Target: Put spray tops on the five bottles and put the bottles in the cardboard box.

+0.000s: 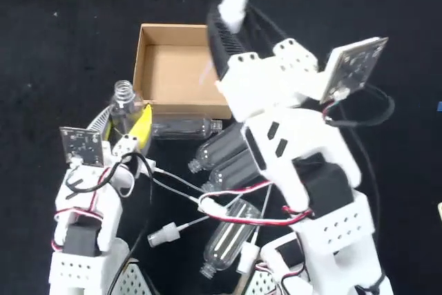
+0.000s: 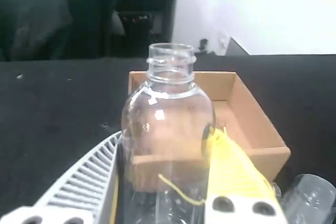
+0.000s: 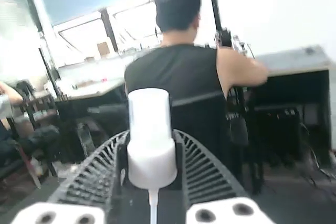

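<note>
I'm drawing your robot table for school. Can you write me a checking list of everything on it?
Surface: black table.
Job's things: cardboard box open, nothing seen inside; four bottles lying in front of it; loose spray tops on the table.
Clutter: a small blue thing and a small pale thing on the right.
Grippers: left gripper shut on an upright topless bottle; right gripper high up, shut on a spray top.
Cables: wires run along both arms.
Surroundings: windows and a desk behind.
</note>
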Controlling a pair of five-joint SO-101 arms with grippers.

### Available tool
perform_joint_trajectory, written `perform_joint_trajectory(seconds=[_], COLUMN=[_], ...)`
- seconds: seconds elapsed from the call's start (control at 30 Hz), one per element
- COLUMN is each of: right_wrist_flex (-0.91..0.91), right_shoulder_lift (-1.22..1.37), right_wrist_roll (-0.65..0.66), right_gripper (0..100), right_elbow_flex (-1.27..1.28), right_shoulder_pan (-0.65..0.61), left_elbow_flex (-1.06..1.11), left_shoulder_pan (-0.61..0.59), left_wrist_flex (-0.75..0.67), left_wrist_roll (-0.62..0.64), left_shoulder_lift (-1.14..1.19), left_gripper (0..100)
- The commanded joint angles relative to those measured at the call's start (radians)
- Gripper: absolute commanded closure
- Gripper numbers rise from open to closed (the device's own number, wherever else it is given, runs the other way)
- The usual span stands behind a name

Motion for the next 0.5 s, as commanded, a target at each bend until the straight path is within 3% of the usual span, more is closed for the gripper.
perform_joint_trajectory(seconds=[0.0,0.2,0.47], right_wrist_flex=[-0.115,-0.140,-0.144], right_shoulder_lift=[-0.021,-0.025,-0.019], right_wrist_roll=[-0.008,-0.008,0.000], right_gripper=[98.4,98.4,98.4], right_elbow_flex=[0.008,0.008,0.007], right_shoulder_pan=[-0.020,-0.077,-0.178], left_elbow_flex=[0.061,0.131,0.131], left_shoulder_pan=[0.058,0.091,0.084], left_wrist_flex=[-0.117,-0.272,-0.270], left_wrist_roll=[0.008,0.003,0.003], left_shoulder_lift=[-0.020,-0.020,-0.020], left_gripper=[87,87,87])
